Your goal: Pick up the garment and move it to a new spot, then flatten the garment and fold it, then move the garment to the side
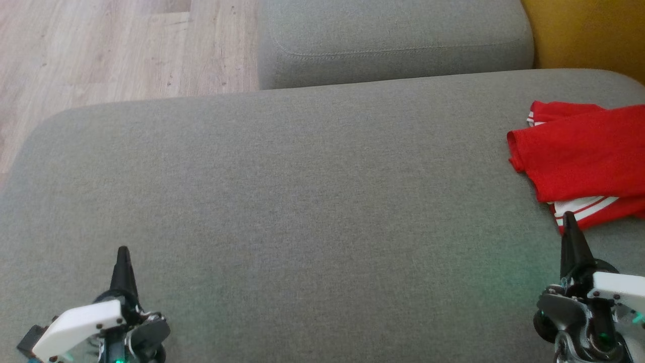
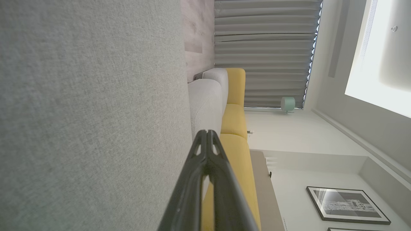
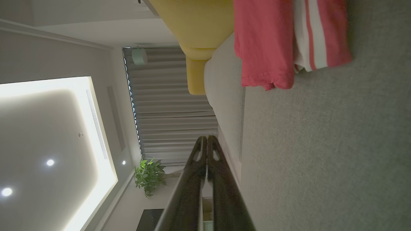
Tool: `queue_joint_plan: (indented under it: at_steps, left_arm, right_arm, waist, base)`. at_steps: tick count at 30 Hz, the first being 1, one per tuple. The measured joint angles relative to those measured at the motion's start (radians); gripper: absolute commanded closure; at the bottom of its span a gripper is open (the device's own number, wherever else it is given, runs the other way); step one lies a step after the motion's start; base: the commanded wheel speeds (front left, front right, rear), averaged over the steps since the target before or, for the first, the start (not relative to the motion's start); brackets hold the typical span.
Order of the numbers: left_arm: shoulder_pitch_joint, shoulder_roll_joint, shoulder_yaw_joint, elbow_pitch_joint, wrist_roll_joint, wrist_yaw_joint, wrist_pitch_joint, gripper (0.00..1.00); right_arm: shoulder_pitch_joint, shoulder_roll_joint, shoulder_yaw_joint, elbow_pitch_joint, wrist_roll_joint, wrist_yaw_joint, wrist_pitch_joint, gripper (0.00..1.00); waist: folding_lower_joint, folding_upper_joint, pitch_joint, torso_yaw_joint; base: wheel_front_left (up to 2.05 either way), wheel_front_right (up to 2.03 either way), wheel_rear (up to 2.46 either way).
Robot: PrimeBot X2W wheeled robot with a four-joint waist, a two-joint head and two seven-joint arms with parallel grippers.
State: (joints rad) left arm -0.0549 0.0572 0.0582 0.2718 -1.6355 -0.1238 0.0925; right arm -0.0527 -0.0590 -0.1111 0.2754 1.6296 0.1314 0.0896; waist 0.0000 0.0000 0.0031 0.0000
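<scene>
The garment (image 1: 584, 161) is red with white stripes and lies folded at the right edge of the grey sofa cushion (image 1: 282, 201), partly cut off by the head view's right border. It also appears at the top of the right wrist view, garment (image 3: 266, 45). My right gripper (image 1: 570, 222) is shut, its tip just below the garment's striped hem; whether it touches the cloth is unclear. My left gripper (image 1: 123, 254) is shut over the cushion at the lower left, holding nothing. In the wrist views both pairs of fingers are pressed together, left gripper (image 2: 208, 132), right gripper (image 3: 207, 138).
A second grey cushion (image 1: 393, 40) stands behind the main one. A yellow cushion (image 1: 589, 30) sits at the back right. Wooden floor (image 1: 101, 50) lies at the upper left beyond the cushion's edge. The broad middle of the cushion is bare fabric.
</scene>
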Motion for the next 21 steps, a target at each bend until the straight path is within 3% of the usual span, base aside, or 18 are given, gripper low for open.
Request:
queue_joint_plan:
  at_steps: [21]
  left_arm:
    - [0.0,-0.003,0.006,0.0,0.002,0.0,0.003,1.0]
  right_arm:
    - [0.0,0.002,-0.007,0.0,-0.003,0.0,0.008,1.0]
  waist:
    - [0.0,0.0,0.0,0.0]
  base:
    - [0.0,0.0,0.0]
